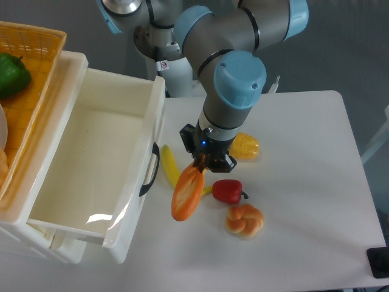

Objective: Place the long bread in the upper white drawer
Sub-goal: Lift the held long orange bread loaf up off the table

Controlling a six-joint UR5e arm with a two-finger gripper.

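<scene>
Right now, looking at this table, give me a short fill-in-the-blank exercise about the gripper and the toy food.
1. The gripper holds the glossy orange-brown long bread by its ____ end.
2. The black curved handle belongs to the large ____ plastic drawer.
3. The red toy pepper lies just above the round knotted golden ____.

Missing words: upper; white; bun

Long bread glossy plastic; upper white drawer smooth shiny plastic; basket woven; table matt.

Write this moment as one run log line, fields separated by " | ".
tool: shut on long bread | bread: lifted, hanging tilted beside drawer handle | upper white drawer: open, no bread inside | step: placing not yet done
</scene>
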